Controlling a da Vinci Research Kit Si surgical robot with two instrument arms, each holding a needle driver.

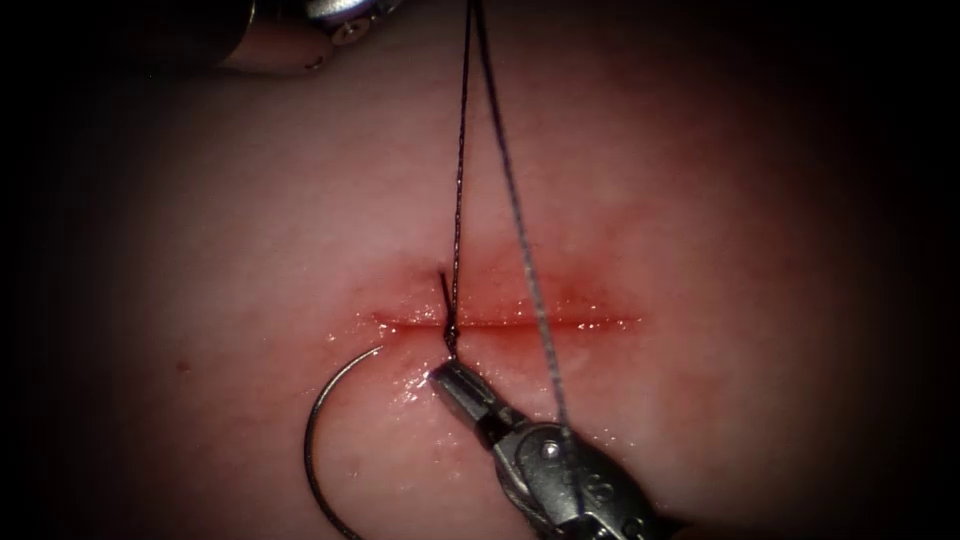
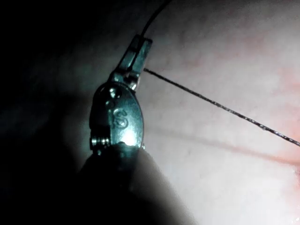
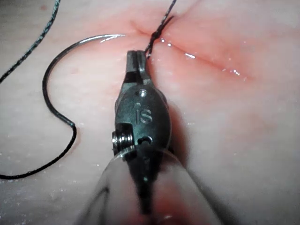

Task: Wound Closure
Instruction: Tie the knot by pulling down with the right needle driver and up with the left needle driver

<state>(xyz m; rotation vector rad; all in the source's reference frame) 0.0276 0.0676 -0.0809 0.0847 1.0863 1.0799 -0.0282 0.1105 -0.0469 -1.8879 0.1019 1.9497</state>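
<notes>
While the left claw (image 2: 138, 52) pinches thread (image 1: 458, 180), the right claw (image 1: 450, 377) is shut on nothing beside the free-lying needle (image 1: 318, 440).

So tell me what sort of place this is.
Likely a surgical training bench: a slab of tissue with a cut, a curved needle lying loose on it, and thread held by the left tool.

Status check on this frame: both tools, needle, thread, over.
Left tool shut on dark braided thread. Right tool shut and empty by the knot at the cut. Curved steel needle lies free on the tissue.
</notes>
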